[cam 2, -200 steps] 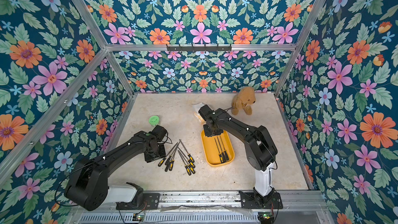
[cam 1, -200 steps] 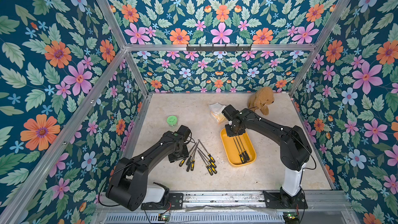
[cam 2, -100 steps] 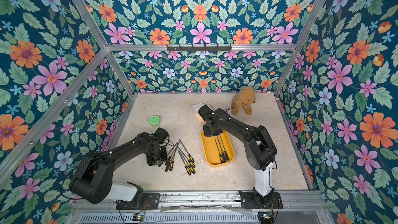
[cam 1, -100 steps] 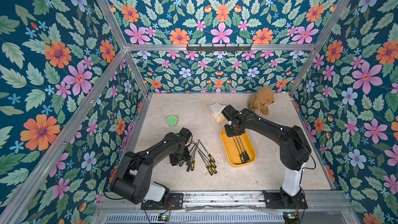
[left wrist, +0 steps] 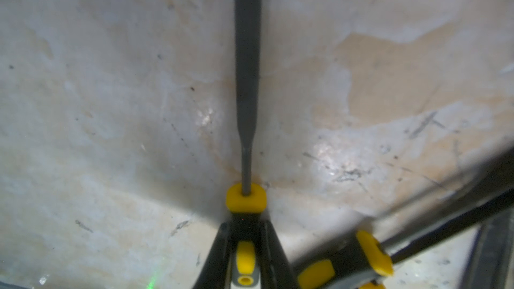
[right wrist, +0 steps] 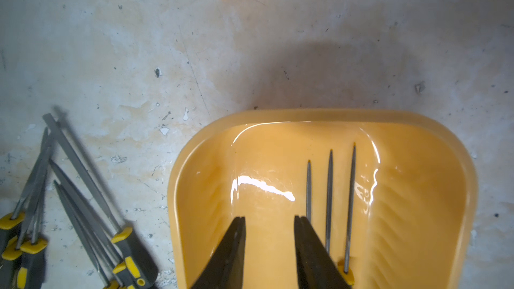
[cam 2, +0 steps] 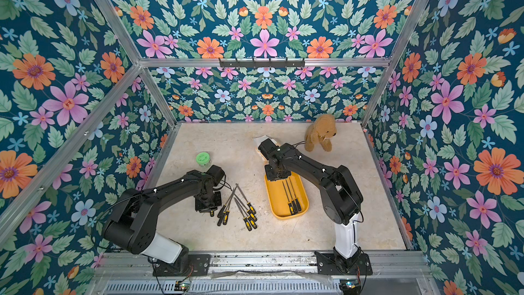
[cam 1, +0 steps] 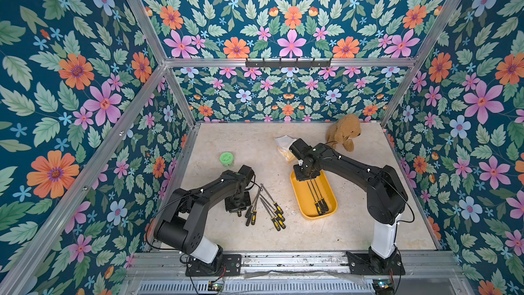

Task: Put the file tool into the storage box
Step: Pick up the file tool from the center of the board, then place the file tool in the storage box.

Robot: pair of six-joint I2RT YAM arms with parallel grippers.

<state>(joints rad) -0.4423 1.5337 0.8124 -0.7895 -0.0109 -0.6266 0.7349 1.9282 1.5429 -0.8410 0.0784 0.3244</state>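
Though the heap (right wrist: 130, 251) crosses too thickly for a sure count, three files (right wrist: 329, 190) lie in the one box (right wrist: 306, 115), right of the heap on the bench (cam 1: 255, 148). One green jar (cam 1: 226, 158), one plush toy (cam 1: 344, 131) and one pack (cam 1: 282, 143) sit farther back. In both top views the wrists hide the jaws, and the right arm covers part of the pack. The left tool (left wrist: 246, 225) is clamped on the handle of a file (left wrist: 247, 79) lying on the bench; a second ago its jaws stood apart. The right tool (right wrist: 269, 218) hangs apart and empty over the box's far end, as before.
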